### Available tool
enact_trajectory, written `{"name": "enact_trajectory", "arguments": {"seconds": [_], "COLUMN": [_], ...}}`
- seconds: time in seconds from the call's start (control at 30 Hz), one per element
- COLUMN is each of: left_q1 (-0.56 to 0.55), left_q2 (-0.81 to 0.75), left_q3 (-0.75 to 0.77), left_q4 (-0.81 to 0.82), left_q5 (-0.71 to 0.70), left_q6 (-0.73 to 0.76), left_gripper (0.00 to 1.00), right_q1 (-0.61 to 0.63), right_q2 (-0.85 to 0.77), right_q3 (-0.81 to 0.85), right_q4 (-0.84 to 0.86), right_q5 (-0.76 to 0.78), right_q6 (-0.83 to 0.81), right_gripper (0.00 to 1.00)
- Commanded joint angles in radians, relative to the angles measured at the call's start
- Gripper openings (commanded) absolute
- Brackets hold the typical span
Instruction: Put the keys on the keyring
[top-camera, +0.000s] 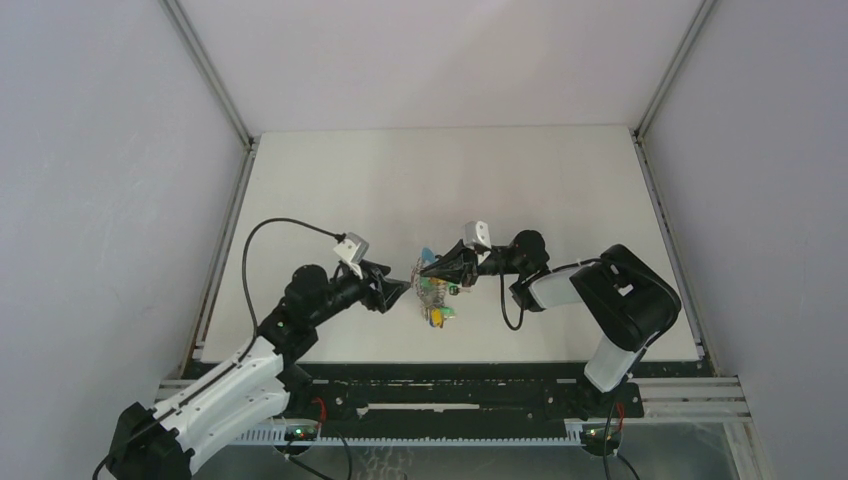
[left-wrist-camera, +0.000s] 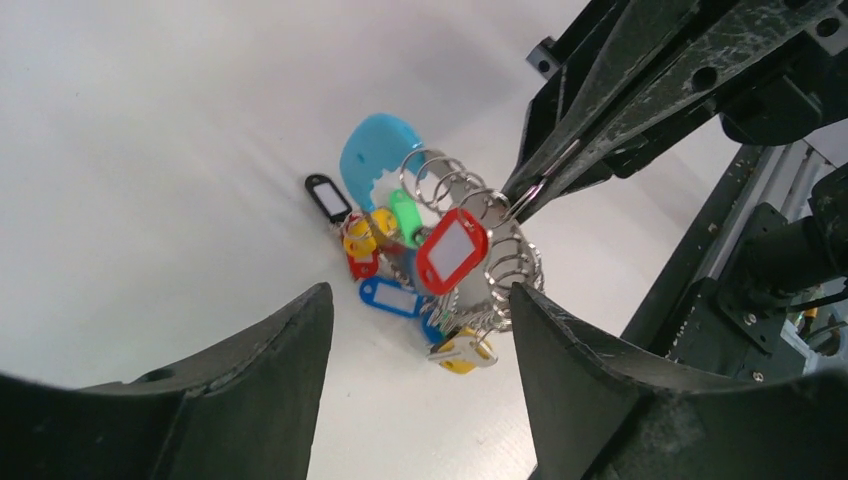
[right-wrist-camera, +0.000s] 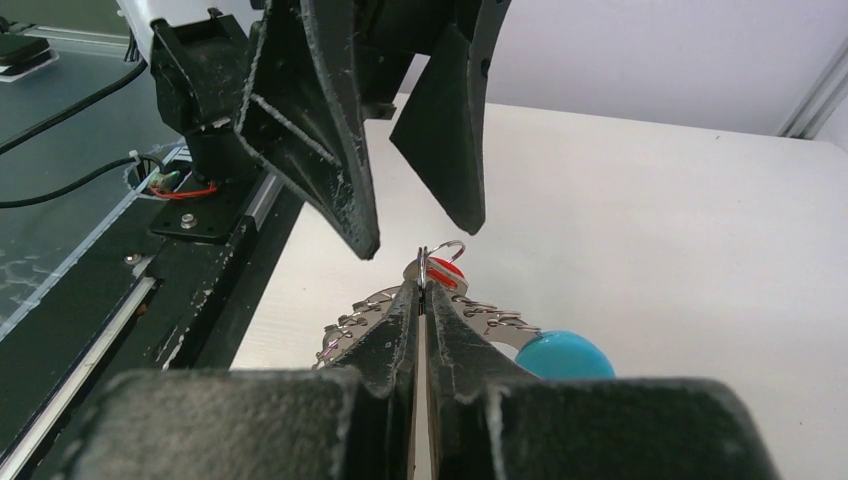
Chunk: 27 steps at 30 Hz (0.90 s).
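The keyring (left-wrist-camera: 375, 150) hangs tilted above the table, a light-blue piece with a rim of small wire loops and colourful tagged keys. My right gripper (left-wrist-camera: 525, 195) is shut on its wire rim, as the right wrist view also shows at the gripper (right-wrist-camera: 422, 285) and the keyring (right-wrist-camera: 560, 355). The key with the red tag (left-wrist-camera: 452, 250) hangs against the loops just below those tips; I cannot tell whether it is threaded on. My left gripper (left-wrist-camera: 420, 300) is open and holds nothing, a short way from the red tag. From above, the left gripper (top-camera: 395, 292) faces the keyring (top-camera: 437, 295).
Blue (left-wrist-camera: 395, 297), yellow (left-wrist-camera: 462, 352), green (left-wrist-camera: 405, 215) and black (left-wrist-camera: 327, 197) tagged keys hang from the ring or lie under it. The black rail (top-camera: 450, 375) runs along the table's near edge. White table (top-camera: 560, 190) stretches behind the ring to the walls.
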Motion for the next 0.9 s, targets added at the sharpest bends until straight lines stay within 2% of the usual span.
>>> {"name": "enact_trajectory", "arguments": {"seconds": [0.0,0.23,0.47,0.77,0.87], "left_q1": [-0.066,-0.127,-0.157,-0.181,-0.182], "left_q2": [0.022,0.068,0.111,0.151,0.167], "left_q3": [-0.032,-0.038,-0.029,-0.025,-0.021], "left_q4": [0.215,0.282,0.283,0.291,0.296], "left_q5": [-0.112,-0.21,-0.239,-0.255,-0.261], "left_q6": [0.009,0.089,0.125,0.148,0.151], "left_gripper": [0.7,0.71,0.54,0.53,0.47], "right_q1": [0.0,0.0,0.0,0.0,0.002], "right_q2": [-0.049,-0.05,-0.052,-0.056,-0.058], "right_q3": [0.001,-0.006,-0.006,-0.006,-0.006], "right_q4": [0.062,0.06,0.061,0.061,0.061], "right_q5": [0.029,0.034,0.031,0.03,0.027], "right_q6": [0.023,0.026,0.028,0.029,0.029], "right_gripper": [0.0,0.0,0.0,0.0,0.0]}}
